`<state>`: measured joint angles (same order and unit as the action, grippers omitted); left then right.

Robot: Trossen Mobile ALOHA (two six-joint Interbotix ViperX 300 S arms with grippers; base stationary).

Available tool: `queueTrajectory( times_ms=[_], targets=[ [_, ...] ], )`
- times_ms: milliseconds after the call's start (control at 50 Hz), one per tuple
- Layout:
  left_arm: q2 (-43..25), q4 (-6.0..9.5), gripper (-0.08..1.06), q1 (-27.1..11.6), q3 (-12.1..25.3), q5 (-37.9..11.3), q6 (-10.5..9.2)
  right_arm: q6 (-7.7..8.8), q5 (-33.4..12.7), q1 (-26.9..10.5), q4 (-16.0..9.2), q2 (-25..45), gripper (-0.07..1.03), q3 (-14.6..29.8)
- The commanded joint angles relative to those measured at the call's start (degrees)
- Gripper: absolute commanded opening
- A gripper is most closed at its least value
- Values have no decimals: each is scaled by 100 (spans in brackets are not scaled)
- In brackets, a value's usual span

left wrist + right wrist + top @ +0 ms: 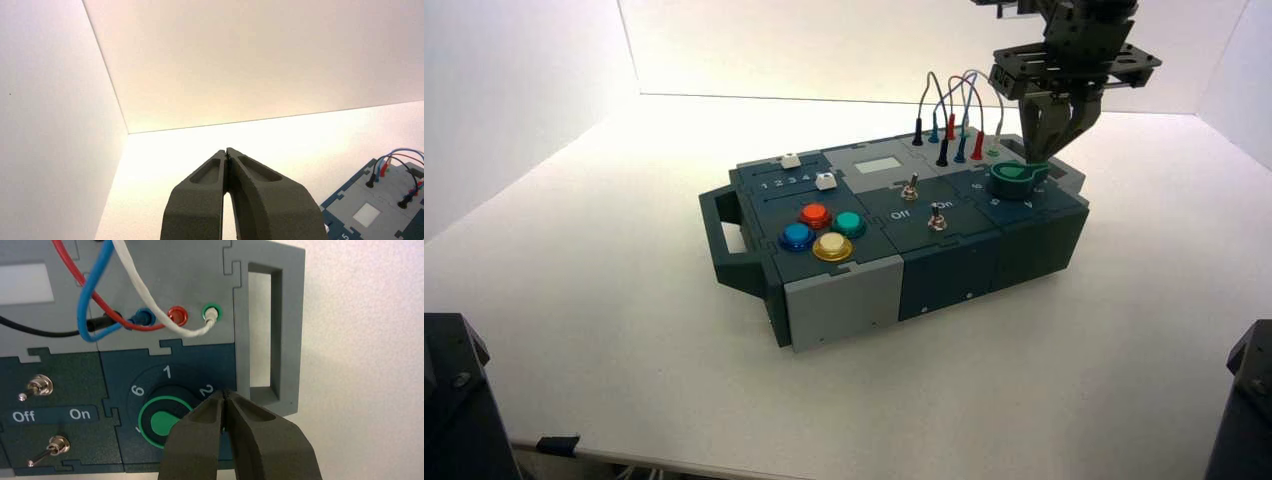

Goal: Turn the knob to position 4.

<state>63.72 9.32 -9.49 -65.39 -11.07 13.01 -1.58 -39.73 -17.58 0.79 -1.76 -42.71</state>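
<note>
Surface: white surface (604,300), bare around the box (944,270), which stands turned at an angle.
Room: plain white walls (514,90) close in behind and to the left; a wall corner shows past the left hand in its wrist view.
Knob: the knob (1014,182) is round, with a dark green body and a brighter green top. It sits at the box's right end, directly under the right hand.
Knob up close: in the right wrist view the knob (161,421) lies just beside the fingertips, partly hidden by them; where its pointer aims I cannot tell.
Digits: white numerals 6, 1 and 2 (206,390) curve around the knob; the 4 is hidden from the wrist view.
Right hand: the right hand (1054,150) hangs above the knob's far side, fingers (250,440) pressed together at the tips, holding nothing.
Left hand: the left hand (227,152) is parked off to the box's left, fingertips meeting, empty.
Beyond the right hand: wires (100,285) plugged into sockets on the grey panel.
Beside the knob: two metal toggles (40,385) by the Off and On lettering.
</note>
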Motion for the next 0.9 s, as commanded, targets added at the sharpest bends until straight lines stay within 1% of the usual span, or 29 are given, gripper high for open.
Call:
queueTrajectory(
  times_ms=[20,460,900],
  targets=[
    [-35,0,-3,-26,185,44,9,0,-26,18,-9,-202,-2,0],
    [-35,0,-3,-26,185,62,9,9,-185,9,-18,-501,-2,-202],
    [-35,0,-3,-26,185,62,9,9,-176,-9,-53,-527,-2,-369]
  ],
)
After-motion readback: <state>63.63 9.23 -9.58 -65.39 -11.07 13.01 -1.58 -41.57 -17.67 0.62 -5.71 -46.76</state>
